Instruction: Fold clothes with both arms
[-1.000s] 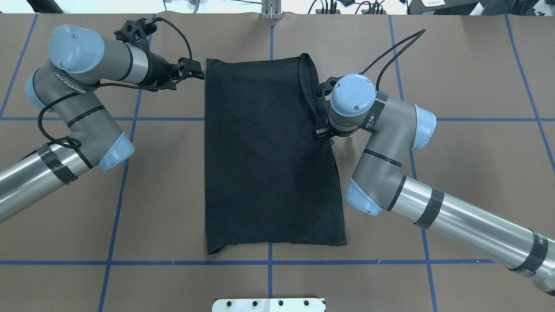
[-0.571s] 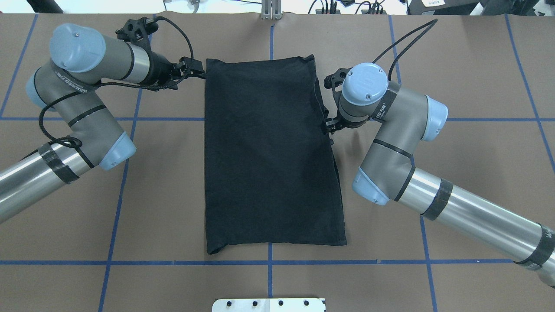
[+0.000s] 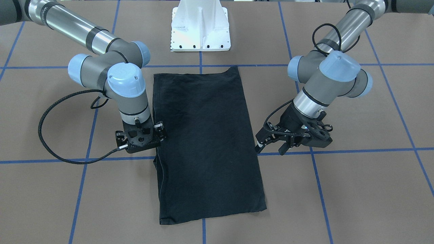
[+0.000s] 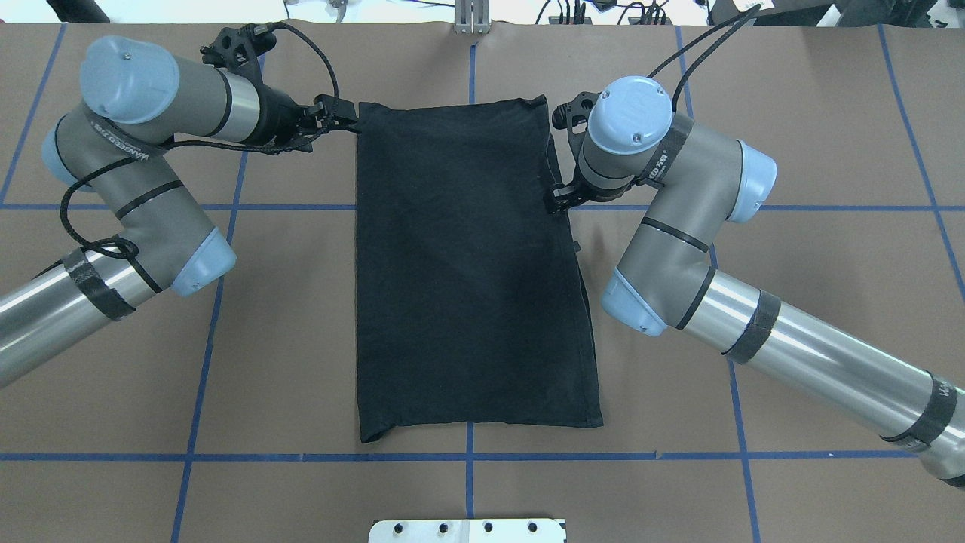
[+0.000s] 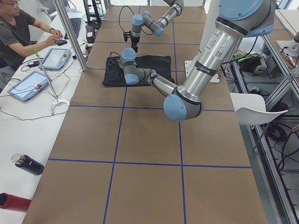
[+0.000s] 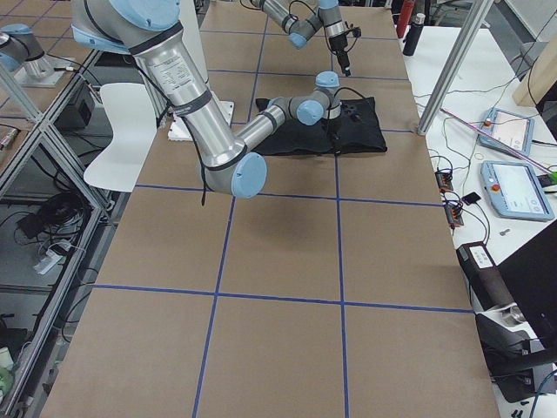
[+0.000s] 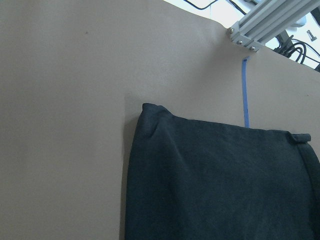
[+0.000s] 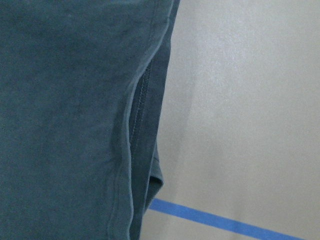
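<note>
Overhead exterior | black T-shirt [image 4: 467, 264]: raised right flap now flat | left tool [image 4: 345, 121]: apart, closer to far corner | right tool [image 4: 559, 202]: cannot tell its spread | crosswise fold probably next.

T-shirt [image 4: 467, 264]: 1 | arms [image 4: 147, 204] [image 4: 671, 256]: 2 | pedestal [image 3: 200, 27]: 1 | person [image 5: 18, 32]: 1 | tablets [image 5: 53, 58] [image 5: 27, 86]: 2

A long brown worktop [image 5: 149, 140] with blue lines runs away into the room. The big, near left arm [image 5: 205, 60] bends down and reaches to a black T-shirt [image 5: 159, 63] lying flat near the worktop's far end. The small, far right arm [image 5: 161, 18] points down by the shirt's far side. Beside the worktop, a person [image 5: 16, 32] sits at a white table [image 5: 18, 135] with a tablet [image 5: 57, 57] and a black bottle [image 5: 27, 164]. A white chair [image 5: 254, 114] stands on the other side.
</note>
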{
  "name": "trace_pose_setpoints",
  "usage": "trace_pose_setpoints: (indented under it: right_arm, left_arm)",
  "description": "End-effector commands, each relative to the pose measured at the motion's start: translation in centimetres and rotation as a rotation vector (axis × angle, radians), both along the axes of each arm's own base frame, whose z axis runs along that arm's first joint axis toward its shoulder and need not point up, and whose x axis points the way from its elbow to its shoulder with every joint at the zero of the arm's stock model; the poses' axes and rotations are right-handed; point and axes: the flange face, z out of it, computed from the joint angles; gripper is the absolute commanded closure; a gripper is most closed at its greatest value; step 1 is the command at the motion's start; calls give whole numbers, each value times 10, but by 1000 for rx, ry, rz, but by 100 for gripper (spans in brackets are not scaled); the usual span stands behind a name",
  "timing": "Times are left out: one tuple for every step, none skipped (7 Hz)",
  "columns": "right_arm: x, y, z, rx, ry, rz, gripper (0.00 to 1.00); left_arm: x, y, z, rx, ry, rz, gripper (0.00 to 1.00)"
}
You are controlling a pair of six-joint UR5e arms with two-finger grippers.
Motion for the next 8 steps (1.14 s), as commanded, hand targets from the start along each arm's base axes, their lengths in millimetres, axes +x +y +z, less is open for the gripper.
trace_pose_setpoints:
  right_arm:
    - [-11, -11, -5, 24, -35, 8, 0]
    - [-18, -21, 1, 22, -35, 15, 0]
    - [-21, -27, 5, 21, -27, 18, 0]
    - [-27, -33, 7, 31, -39, 20, 0]
    - [-30, -42, 20, 39, -45, 26, 0]
    - [-34, -50, 20, 47, -52, 34, 0]
    - [-35, -55, 15, 49, -51, 39, 0]
    - [-36, -59, 22, 42, -42, 42, 0]
  left_arm:
    - [-5, 5, -9, 21, 16, -1, 0]
    - [-5, 5, -11, 25, 17, -4, 0]
    - [-5, 4, -13, 29, 18, -5, 0]
    - [-5, 4, -15, 32, 18, -7, 0]
    - [-5, 4, -14, 33, 17, -7, 0]
    - [-5, 4, -14, 33, 17, -7, 0]
    - [-5, 4, -15, 34, 18, -7, 0]
    - [-5, 4, -14, 35, 16, -8, 0]
